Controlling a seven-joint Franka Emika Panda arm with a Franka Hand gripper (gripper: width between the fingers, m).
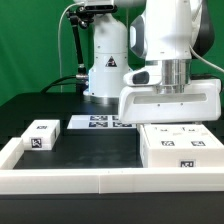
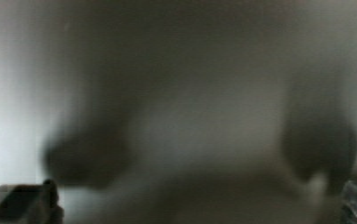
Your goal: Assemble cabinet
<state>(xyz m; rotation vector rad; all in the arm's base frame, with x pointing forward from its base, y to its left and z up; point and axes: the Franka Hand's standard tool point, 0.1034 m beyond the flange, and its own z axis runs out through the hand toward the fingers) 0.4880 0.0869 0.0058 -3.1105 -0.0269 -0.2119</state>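
The white cabinet body (image 1: 182, 150) lies at the exterior view's right, with marker tags on its top and front. My gripper (image 1: 170, 118) hangs straight down low, right behind it, and the fingertips are hidden behind the hand and the body. The wrist view is a close blur of pale surface; my gripper (image 2: 189, 206) shows only dark fingertips (image 2: 22, 204) at the frame's two edges, wide apart, with nothing gripped between them. A small white tagged block (image 1: 42, 134) lies apart at the exterior view's left.
The marker board (image 1: 98, 122) lies flat on the black table in front of the arm's base. A long low white border wall (image 1: 90, 180) runs along the front and turns up the exterior view's left side.
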